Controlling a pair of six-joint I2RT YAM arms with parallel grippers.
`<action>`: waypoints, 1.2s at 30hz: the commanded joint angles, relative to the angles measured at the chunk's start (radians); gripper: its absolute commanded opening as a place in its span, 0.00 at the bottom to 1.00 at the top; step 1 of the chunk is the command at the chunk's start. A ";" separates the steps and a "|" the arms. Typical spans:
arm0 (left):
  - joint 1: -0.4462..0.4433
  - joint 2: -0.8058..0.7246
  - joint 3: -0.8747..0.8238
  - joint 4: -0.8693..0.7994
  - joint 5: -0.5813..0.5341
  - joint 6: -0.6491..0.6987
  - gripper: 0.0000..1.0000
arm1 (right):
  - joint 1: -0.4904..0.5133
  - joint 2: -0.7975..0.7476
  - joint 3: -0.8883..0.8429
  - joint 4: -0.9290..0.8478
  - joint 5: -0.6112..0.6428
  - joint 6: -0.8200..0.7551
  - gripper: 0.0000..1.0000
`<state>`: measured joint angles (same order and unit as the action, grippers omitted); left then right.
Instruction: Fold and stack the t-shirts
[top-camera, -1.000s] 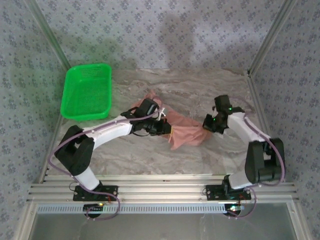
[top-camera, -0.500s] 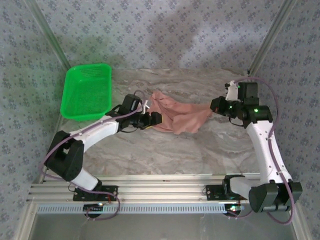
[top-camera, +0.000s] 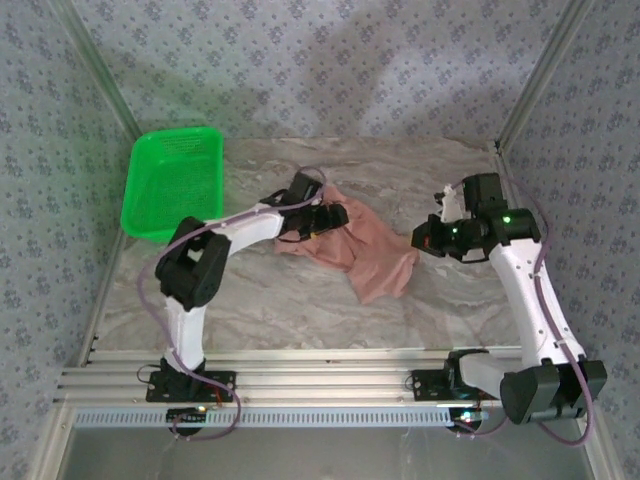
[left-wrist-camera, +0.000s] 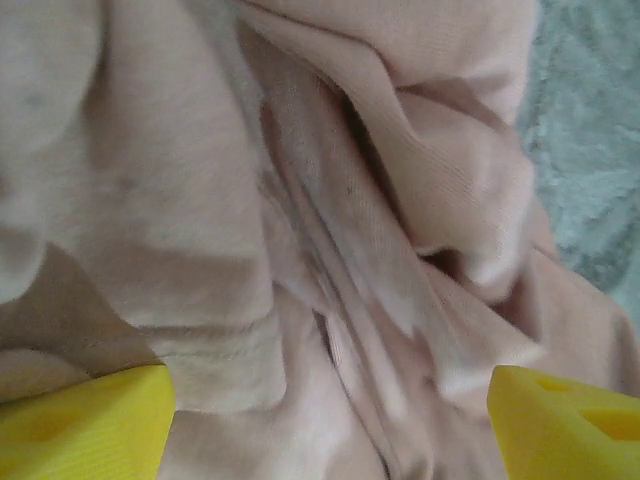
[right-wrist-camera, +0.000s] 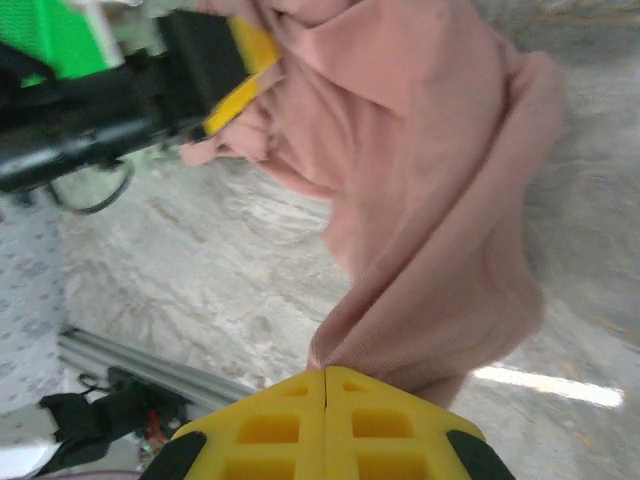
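**So, one end pinched, the other end loose**

Okay, quick read for you. The pink t-shirt is bunched up on the surface, off to the right of the green basket and well clear of it, not in it.

Your right tool is clamped shut on a gathered bit of the shirt at the end farthest from the basket. My guess is that you're holding that end so you can pull the cloth out flat before folding. Your left tool sits over the end nearer the basket. Its jaws are spread wide, with fabric lying loose between them and nothing pinched. To me that looks like lining up for a fresh grab on a better edge.

Some things are hard to tell:

- **Print:** it isn't visible, so I can't say which side faces up.
- **Shirt parts:** the folds hide the collar, sleeves and hem, so I can't tell which part either tool is on.
- **Left fingertips:** the left wrist view is pressed so close that it's just wrinkles, and I can't tell whether they touch the cloth.

No folding is done yet, as far as I can judge.
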<state>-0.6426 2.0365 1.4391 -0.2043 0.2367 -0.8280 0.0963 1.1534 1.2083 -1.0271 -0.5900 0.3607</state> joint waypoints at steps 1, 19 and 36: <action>-0.026 0.081 0.093 -0.159 -0.060 0.037 0.81 | 0.028 -0.057 -0.051 0.216 -0.288 0.153 0.00; 0.004 -0.358 -0.147 -0.207 -0.514 0.206 0.00 | -0.080 -0.067 0.067 -0.117 -0.300 0.097 0.00; -0.024 -0.566 -0.068 -0.092 -0.557 0.358 0.00 | -0.067 0.128 0.220 -0.245 0.098 -0.106 0.00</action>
<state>-0.6731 1.5185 1.3529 -0.3321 -0.2634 -0.5224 0.0338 1.1648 1.3163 -0.9127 -0.7612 0.5037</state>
